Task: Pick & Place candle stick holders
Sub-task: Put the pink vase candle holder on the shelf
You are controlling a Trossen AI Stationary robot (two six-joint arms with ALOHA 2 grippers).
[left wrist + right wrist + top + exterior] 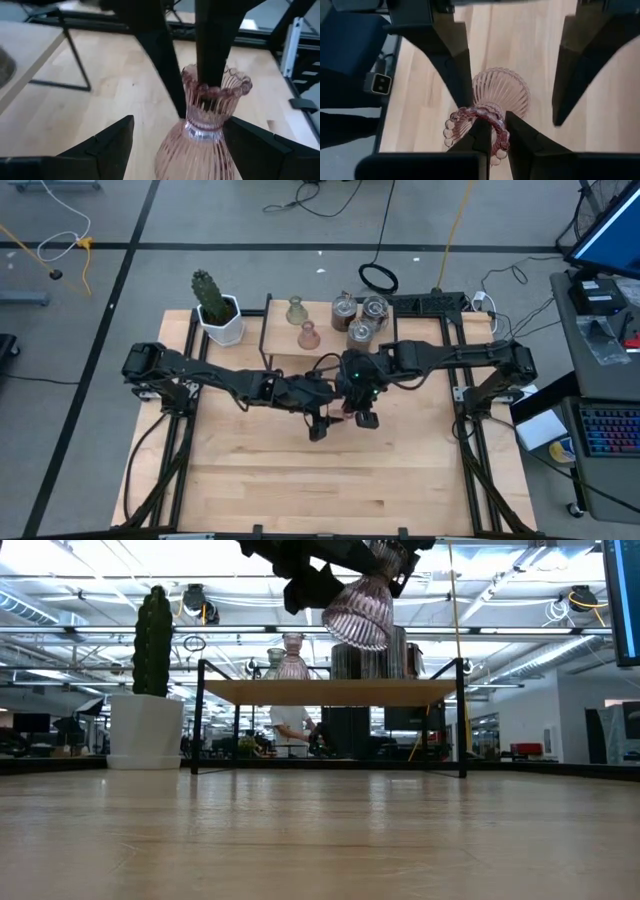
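Right gripper (492, 137) pinches pink holder (492, 100) — above wooden table (250, 470).

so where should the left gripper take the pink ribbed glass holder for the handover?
Grip the narrow neck of the pink ribbed glass holder, just under the beaded rim. The right gripper pinches that rim from above. The left gripper is open astride it, so close level from both sides; the flared bell below looks too wide.

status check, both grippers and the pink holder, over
Right gripper shut on pink holder's rim, holder in the air mid-table. Left gripper open, fingers either side of the holder. Nothing beneath it; the other holders stand on the rack.
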